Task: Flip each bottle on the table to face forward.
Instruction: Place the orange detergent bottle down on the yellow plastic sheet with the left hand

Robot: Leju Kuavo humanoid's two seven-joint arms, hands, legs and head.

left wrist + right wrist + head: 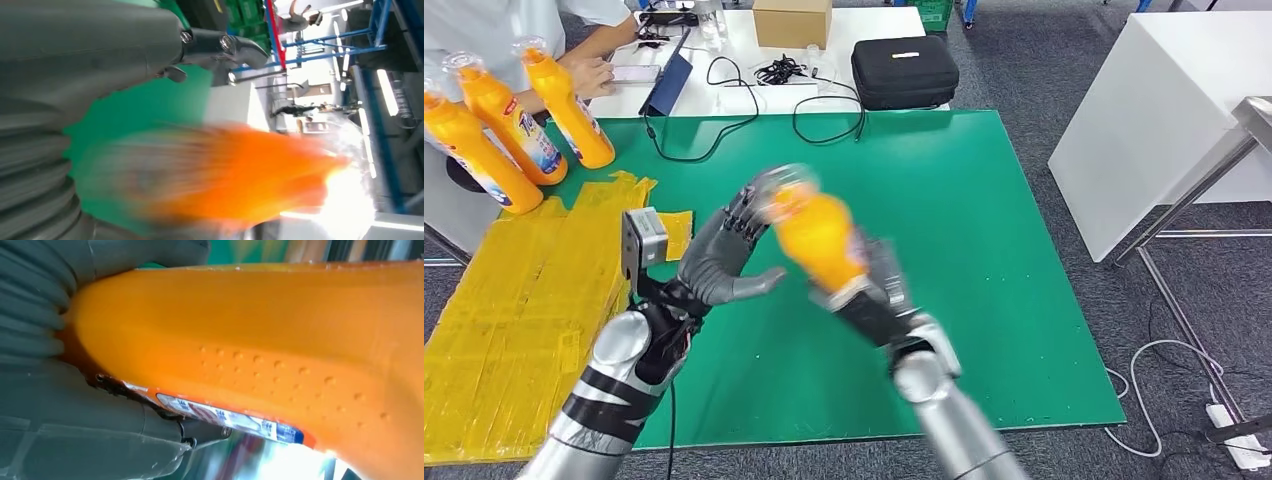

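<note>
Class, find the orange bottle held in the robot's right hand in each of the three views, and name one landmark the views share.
Head view: orange bottle, blurred, centre, above the mat.
Left wrist view: orange blur across the lower half.
Right wrist view: close-up, taking up most of the picture.
Shared landmark: green mat, also.

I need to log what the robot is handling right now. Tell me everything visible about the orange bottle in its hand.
The orange bottle is glossy plastic, motion-blurred, with a clear cap at its upper end and a label strip along one edge. Raised dots stud its side in the right wrist view. The right hand grips its lower part above the green mat, tilted; the left hand is spread beside it.
</note>
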